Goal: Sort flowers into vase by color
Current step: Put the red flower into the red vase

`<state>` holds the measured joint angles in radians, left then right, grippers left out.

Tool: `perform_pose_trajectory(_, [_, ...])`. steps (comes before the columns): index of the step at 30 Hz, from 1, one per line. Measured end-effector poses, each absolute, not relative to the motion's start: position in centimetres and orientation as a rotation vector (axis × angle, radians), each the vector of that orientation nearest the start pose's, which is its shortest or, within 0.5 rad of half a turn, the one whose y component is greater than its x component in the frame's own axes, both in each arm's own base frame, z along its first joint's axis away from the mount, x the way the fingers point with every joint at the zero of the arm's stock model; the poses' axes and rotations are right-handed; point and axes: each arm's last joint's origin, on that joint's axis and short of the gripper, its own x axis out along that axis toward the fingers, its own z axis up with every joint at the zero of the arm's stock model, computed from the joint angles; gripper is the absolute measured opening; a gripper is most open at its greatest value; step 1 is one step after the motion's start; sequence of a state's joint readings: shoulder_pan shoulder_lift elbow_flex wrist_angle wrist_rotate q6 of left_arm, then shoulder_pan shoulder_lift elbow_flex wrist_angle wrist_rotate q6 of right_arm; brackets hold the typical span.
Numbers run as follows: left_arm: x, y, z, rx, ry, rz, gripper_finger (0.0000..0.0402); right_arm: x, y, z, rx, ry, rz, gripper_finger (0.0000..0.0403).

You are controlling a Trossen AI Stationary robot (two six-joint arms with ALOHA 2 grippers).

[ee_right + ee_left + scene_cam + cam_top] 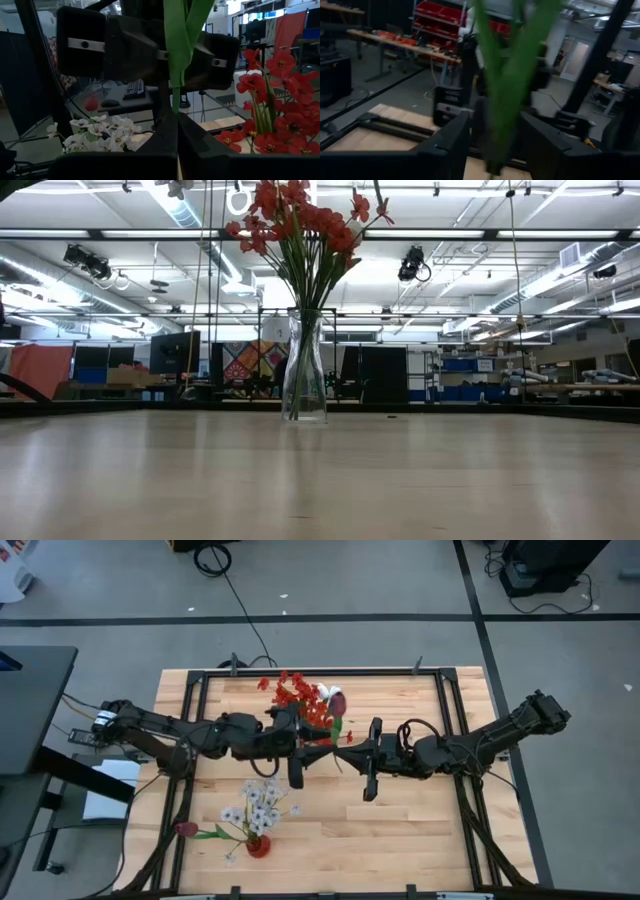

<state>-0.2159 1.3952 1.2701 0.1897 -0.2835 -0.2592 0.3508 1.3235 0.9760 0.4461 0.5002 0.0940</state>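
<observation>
My right gripper [345,753] is shut on a green flower stem [175,75] above the table's middle. The stem's dark red bud [338,700] shows beside the red flowers. My left gripper [312,749] faces it from the left, open. Its fingers [451,142] stand on either side of the same stem and leaves [507,85] without touching. Bright red flowers [298,693] stand in a clear glass vase [303,375] at the far middle. Whitish sprays [258,805] and a dark red bud [187,829] stand in a small red vase [258,846] at the near left. My right gripper pinches the flower's thin green stem [175,100], below its leaves, between its two fingertips. The fingers come level from the table's right side and lie across the stem. The flower is lifted clear of the table, and its stem and leaves rise above the fingers.
The table is light wood [400,830] with a black frame [190,710] around it. Bare wood lies at the near right. The clear vase with the red flowers stands just beyond both grippers. The room with shelves and benches [410,40] shows behind.
</observation>
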Motion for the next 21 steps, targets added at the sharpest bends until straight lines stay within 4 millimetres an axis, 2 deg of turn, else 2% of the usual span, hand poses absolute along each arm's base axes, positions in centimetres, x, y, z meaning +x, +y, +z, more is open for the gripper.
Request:
perform_pose_trajectory(5, [31.6,-5.4,39.6,-0.285,-0.041,0.060,0.0195,28.6,8.9,34.2,0.135,-0.096,-0.149,0.0007])
perform_pose_trajectory(8, [31.6,-5.1,39.6,-0.284,-0.038,0.032,0.0187,28.6,8.8,34.1,0.134,-0.096,-0.155,0.0007])
perform_pose_trajectory(11, [31.7,-4.8,39.6,-0.280,-0.040,0.040,0.0142,28.7,8.5,34.1,0.134,-0.095,-0.166,0.0008])
perform_pose_trajectory(16, [31.7,-4.8,39.6,-0.189,-0.035,-0.024,0.0025,28.9,8.0,33.8,0.170,-0.067,-0.171,0.0016])
perform_pose_trajectory(19, [31.5,-5.2,39.7,-0.130,-0.030,-0.119,0.0015,28.9,7.8,33.7,0.216,-0.059,-0.180,0.0038])
perform_pose_trajectory(21, [30.7,-5.8,40.2,-0.096,-0.029,-0.197,0.0015,28.9,7.7,33.6,0.241,-0.058,-0.215,0.0058])
